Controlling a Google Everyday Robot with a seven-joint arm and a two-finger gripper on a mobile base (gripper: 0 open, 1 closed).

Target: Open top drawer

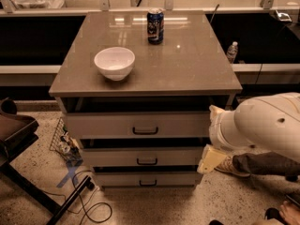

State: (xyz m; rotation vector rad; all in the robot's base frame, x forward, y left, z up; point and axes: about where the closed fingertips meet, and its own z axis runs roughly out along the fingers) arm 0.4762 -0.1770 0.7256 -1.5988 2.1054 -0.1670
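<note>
Table (197, 74): grey-brown top, three drawers stacked below its front edge.

Top drawer (103, 124): directly under the front edge and spanning nearly the table's full width. Pale front panel, the tallest of the three. Dark bar handle (145, 131) at its centre. A dark gap runs between the panel's top and the table's underside.

Middle drawer (108, 156) and bottom drawer (112, 178) sit below it, with shorter fronts and like handles.

Arm (262, 123): bulky white shell, coming in from the right, below the table's front right corner.

Gripper (212, 159): a pale cream wedge pointing down, just beside the right end of the middle drawer's front. It is well apart from the top drawer's handle. Released. Nothing seen in it.

Bowl (114, 63): white, upright, near the front left corner.

Can (155, 26): blue, upright, near the middle of the tabletop.

Bottle (232, 51): small and clear, off the table, beyond its right edge.

Shoe (232, 166): on the floor under the arm.
</note>
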